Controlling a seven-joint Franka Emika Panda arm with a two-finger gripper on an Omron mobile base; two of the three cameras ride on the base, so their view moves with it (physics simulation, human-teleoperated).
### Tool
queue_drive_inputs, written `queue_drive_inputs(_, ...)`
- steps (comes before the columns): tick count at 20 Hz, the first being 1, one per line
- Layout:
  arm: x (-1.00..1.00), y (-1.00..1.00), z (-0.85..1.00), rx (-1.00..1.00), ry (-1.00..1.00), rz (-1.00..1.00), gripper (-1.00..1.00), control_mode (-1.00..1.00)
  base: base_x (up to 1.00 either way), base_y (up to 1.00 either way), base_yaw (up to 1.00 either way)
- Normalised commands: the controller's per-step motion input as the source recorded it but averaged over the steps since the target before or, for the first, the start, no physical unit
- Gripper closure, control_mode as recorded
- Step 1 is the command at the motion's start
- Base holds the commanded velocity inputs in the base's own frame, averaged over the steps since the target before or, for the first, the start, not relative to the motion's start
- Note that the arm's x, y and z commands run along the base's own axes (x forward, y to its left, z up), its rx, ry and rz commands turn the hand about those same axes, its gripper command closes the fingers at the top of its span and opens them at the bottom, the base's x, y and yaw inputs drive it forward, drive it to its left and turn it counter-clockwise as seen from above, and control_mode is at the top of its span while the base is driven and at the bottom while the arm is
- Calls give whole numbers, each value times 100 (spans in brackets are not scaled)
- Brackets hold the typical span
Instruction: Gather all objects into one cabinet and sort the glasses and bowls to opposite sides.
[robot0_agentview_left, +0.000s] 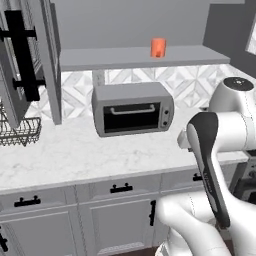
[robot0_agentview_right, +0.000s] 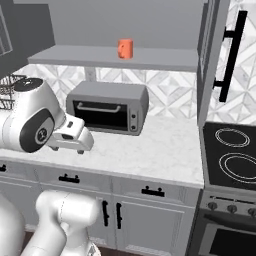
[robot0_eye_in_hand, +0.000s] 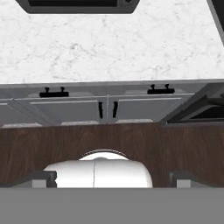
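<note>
One small orange mug (robot0_agentview_left: 158, 48), one of the glasses, stands alone on the flat grey shelf (robot0_agentview_left: 100, 59) of the open wall cabinet. The right base view has this mug (robot0_agentview_right: 125, 49) near the shelf's (robot0_agentview_right: 165, 60) middle. The cabinet's tall doors with black bar handles (robot0_agentview_left: 22, 55) (robot0_agentview_right: 232, 55) hang open at either side. The bowls are out of view. My gripper (robot0_eye_in_hand: 113, 179) is open, fingertips (robot0_eye_in_hand: 43, 177) far apart, empty, pointing down in front of the counter, well below the shelf.
A grey toaster oven (robot0_agentview_left: 132, 109) sits on the white marble counter (robot0_agentview_left: 75, 155) under the shelf. A wire rack (robot0_agentview_left: 20, 131) stands at the counter's left end, and a black stovetop (robot0_agentview_right: 232, 155) lies to the right. Drawers with black handles (robot0_eye_in_hand: 54, 93) run below.
</note>
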Motion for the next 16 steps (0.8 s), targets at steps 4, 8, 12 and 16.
queue_drive_inputs(4,0,0,0,0,0,0,-100,100,64,-22,0)
queue_drive_inputs(8,0,0,0,0,0,0,-100,100,53,-24,0)
queue_drive_inputs(12,0,0,0,0,0,0,-100,100,55,-25,0)
queue_drive_inputs(16,0,0,0,0,0,0,-100,100,31,-17,0)
